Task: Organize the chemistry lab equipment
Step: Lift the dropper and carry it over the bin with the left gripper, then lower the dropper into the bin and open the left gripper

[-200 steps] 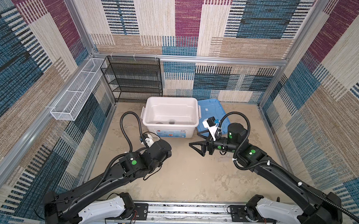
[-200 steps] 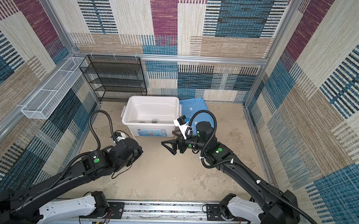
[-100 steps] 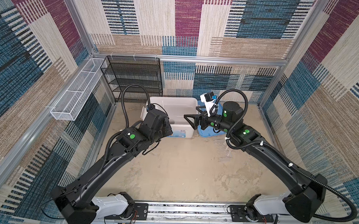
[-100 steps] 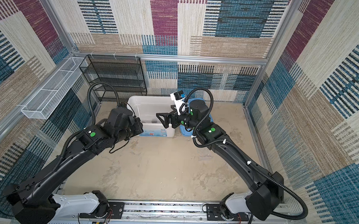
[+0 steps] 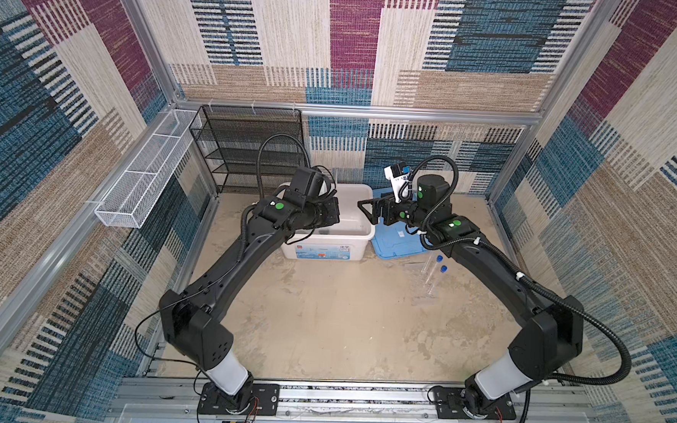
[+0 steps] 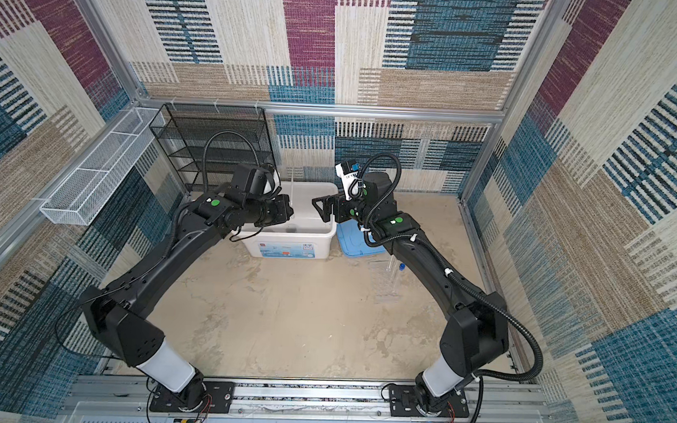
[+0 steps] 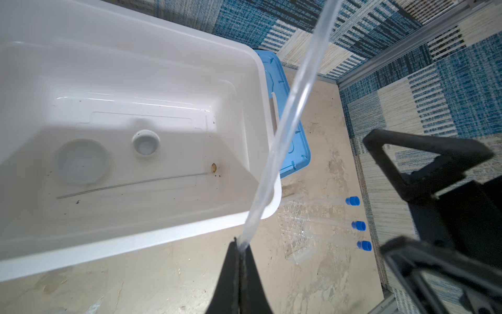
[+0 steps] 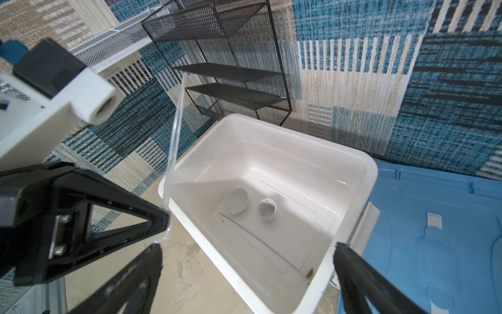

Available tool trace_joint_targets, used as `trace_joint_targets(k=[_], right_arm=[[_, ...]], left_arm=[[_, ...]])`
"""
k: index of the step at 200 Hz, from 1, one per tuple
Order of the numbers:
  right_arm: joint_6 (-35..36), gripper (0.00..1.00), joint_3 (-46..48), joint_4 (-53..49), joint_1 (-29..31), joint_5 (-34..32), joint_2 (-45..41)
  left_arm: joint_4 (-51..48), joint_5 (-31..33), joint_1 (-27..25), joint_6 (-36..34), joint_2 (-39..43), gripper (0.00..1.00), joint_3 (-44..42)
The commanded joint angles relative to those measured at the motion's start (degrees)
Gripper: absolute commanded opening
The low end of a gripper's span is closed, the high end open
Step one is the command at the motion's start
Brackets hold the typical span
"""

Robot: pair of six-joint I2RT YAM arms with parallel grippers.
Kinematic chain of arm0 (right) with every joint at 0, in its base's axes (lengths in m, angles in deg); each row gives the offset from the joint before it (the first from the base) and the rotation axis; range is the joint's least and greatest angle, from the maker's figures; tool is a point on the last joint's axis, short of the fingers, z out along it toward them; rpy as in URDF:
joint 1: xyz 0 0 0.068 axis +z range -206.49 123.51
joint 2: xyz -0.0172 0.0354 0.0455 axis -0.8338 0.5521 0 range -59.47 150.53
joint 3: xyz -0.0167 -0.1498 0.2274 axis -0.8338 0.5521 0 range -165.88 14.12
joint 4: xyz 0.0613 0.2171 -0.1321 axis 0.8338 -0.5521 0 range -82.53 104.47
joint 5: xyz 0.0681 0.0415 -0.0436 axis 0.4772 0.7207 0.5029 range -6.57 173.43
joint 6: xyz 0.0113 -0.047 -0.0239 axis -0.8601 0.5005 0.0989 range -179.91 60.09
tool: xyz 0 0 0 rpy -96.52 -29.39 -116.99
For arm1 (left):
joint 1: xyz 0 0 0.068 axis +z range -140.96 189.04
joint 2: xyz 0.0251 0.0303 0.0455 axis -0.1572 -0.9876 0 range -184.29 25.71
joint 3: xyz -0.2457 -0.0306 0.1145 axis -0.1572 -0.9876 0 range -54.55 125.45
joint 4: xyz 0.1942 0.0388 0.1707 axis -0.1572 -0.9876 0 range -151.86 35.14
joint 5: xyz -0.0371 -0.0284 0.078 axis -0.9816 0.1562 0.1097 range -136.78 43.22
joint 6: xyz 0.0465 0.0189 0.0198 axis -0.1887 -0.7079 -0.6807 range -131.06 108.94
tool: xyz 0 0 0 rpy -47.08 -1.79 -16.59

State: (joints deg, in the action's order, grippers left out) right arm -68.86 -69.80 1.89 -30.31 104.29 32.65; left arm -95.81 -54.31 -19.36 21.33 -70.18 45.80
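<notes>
Left gripper (image 7: 240,248) pinching dropper (image 7: 294,100), over bin (image 7: 135,239)

The left gripper (image 7: 240,246), jaws pressed together, pinches the end of a clear dropper (image 7: 292,103) that slants up across the corner of a white bin (image 7: 135,239). On the bin's bottom lie two white round dishes (image 7: 81,161), one larger than the other, and a thin metal rod (image 7: 130,185) with a brass spoon tip. Beside the bin a blue lid (image 7: 298,155) lies on the beige floor (image 7: 163,277). Three blue-capped tubes (image 7: 358,225) rest side by side by a clear plastic tray (image 7: 297,233), near the right gripper (image 7: 376,193), its fingers spread.
</notes>
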Motion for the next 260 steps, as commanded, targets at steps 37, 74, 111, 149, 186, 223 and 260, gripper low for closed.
trace_joint_targets(k=[37, 74, 111, 149, 186, 223, 260], right_arm=[[0.9, 1.00, 0.6, -0.4, -0.4, -3.5, 2.1], [2.0, 1.00, 0.0, -1.5, -0.6, -6.7, 3.2], [3.4, 0.98, 1.1, -0.6, -0.6, -8.9, 2.3], [5.7, 0.98, 3.6, 0.9, -0.7, -12.9, 0.9], [6.6, 0.98, 5.8, 2.4, -0.6, -10.9, 0.4], [7.2, 0.98, 6.3, 2.4, -0.6, -11.3, 0.6], [8.7, 0.98, 6.2, 1.7, -0.4, -13.1, 0.6]], left_arm=[[-5.6, -2.2, 0.5, -5.1, -14.0, 0.00, 11.7], [-5.0, -3.4, 0.7, -4.4, -21.5, 0.00, 15.4], [-8.7, -4.3, 0.3, -5.3, -29.1, 0.00, 22.1], [-8.7, -5.3, 0.3, -4.7, -33.3, 0.00, 24.0], [-8.9, -7.7, 0.2, -3.4, -37.1, 0.00, 25.8], [-9.0, -8.7, 0.2, -3.3, -39.5, 0.00, 26.2], [-8.8, -6.8, 0.2, -3.6, -40.3, 0.00, 25.4]])
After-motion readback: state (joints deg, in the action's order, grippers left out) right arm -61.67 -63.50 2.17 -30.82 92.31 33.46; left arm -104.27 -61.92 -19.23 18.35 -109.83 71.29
